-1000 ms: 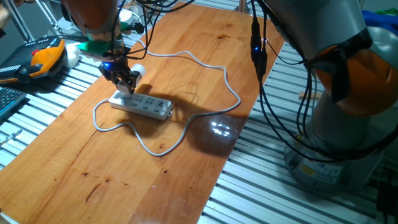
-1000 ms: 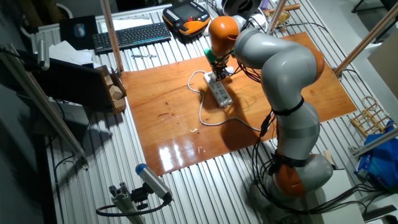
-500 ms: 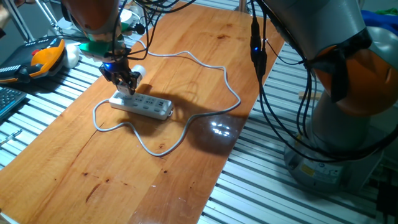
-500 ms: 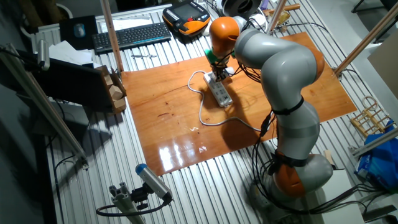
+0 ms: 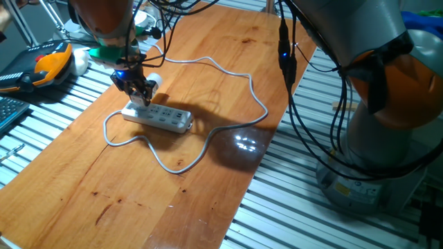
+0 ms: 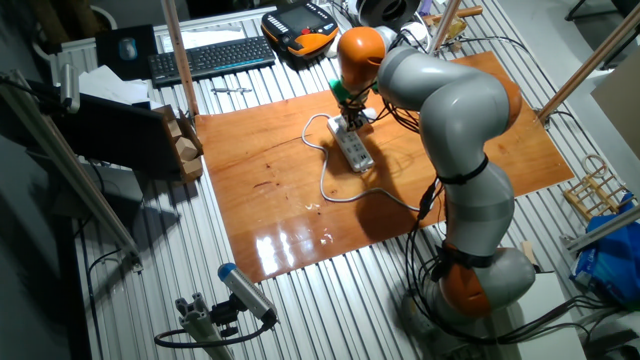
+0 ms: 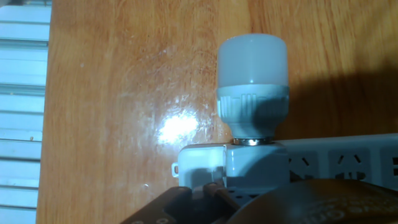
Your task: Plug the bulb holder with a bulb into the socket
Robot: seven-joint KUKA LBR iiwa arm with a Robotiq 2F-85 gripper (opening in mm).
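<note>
**Bulb holder held over the end of the socket strip**

The grey and orange arm [image 6: 450, 130] reaches from its base beside the tabletop [image 5: 208, 41] across to the far end of the wooden board. The tabletop is a long slab of orange-brown wood with a glossy patch, set on a ribbed metal bench [image 5: 291, 207].

The socket [image 5: 158, 117] lies flat on the wood, a long white strip with a row of outlets along its top; in the other fixed view it shows as a short white bar [image 6: 354, 149] under the arm's wrist. Its pale grey cable [image 5: 235, 90] loops widely over the board and curls back round the strip's near end.

The pincer [image 5: 140, 92] stands over the end of the strip. It is closed on the bulb holder [image 7: 249, 168], whose white blocky body sits between the dark fingers [image 7: 186, 202] at the bottom edge of the hand view. The holder lies right at the end of the socket; whether its pins are seated in an outlet cannot be told.

The bulb [image 7: 252, 59] sticks out sideways from the holder, parallel to the tabletop: a frosted white dome on a ribbed pale grey collar, with a thin metal ring where it meets the holder. In one fixed view it shows as a small white knob [image 5: 154, 79] beside the pincer
</note>
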